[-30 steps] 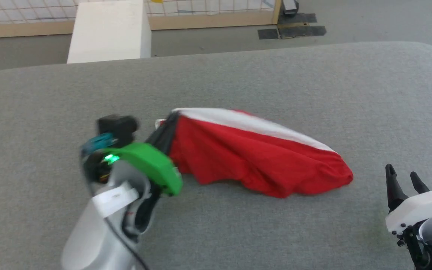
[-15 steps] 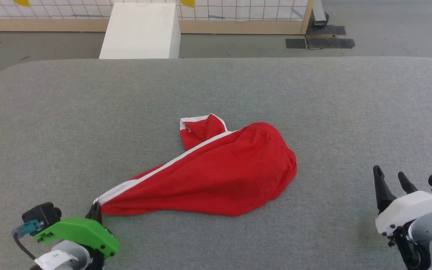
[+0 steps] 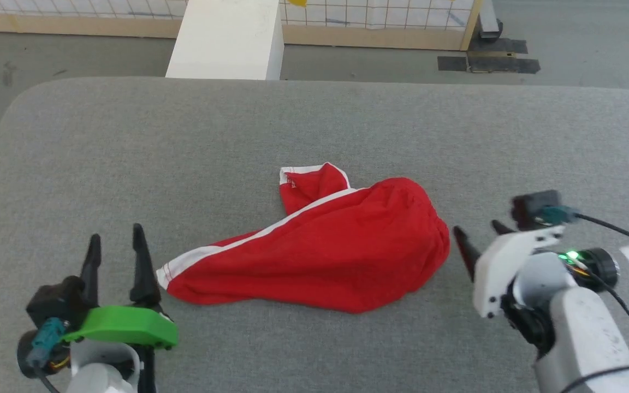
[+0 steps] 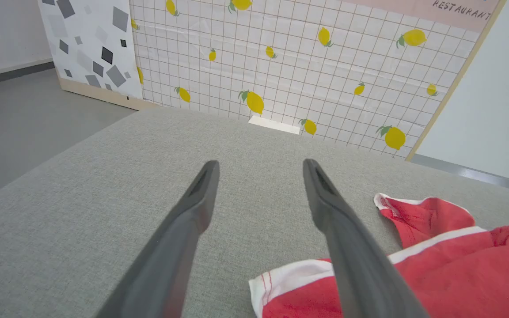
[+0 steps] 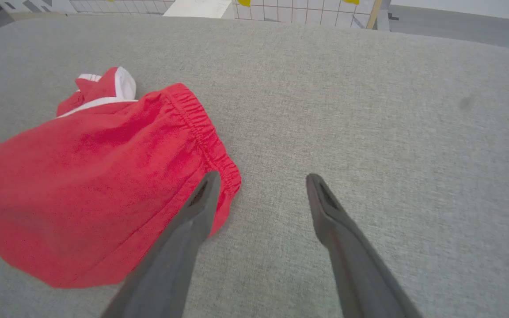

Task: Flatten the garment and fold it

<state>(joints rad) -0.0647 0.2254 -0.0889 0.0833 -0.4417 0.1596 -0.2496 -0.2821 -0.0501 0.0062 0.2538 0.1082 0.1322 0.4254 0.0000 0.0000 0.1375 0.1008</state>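
Note:
The red garment [image 3: 314,251] lies crumpled on the grey padded table [image 3: 129,142], with a white band running along its upper edge to its lower-left corner. A small trimmed flap sticks up at its back. My left gripper [image 3: 117,232] stands open just left of that white corner, apart from it. In the left wrist view the garment [image 4: 435,265] lies right of my open left gripper [image 4: 260,162]. My right gripper [image 3: 477,228] is open close beside the gathered right end. In the right wrist view my right gripper [image 5: 263,176] has its left finger over the garment [image 5: 82,185] edge.
A white box [image 3: 227,38] stands on the floor beyond the table's far edge. A lemon-patterned grid wall [image 4: 303,66] rises behind it. Dark tape patches [image 3: 489,63] mark the floor at the back right. Bare grey table surrounds the garment on all sides.
My left gripper has let go of the garment's white corner and now stands open beside it. My right arm has moved in toward the garment's right end. The camera has shifted.

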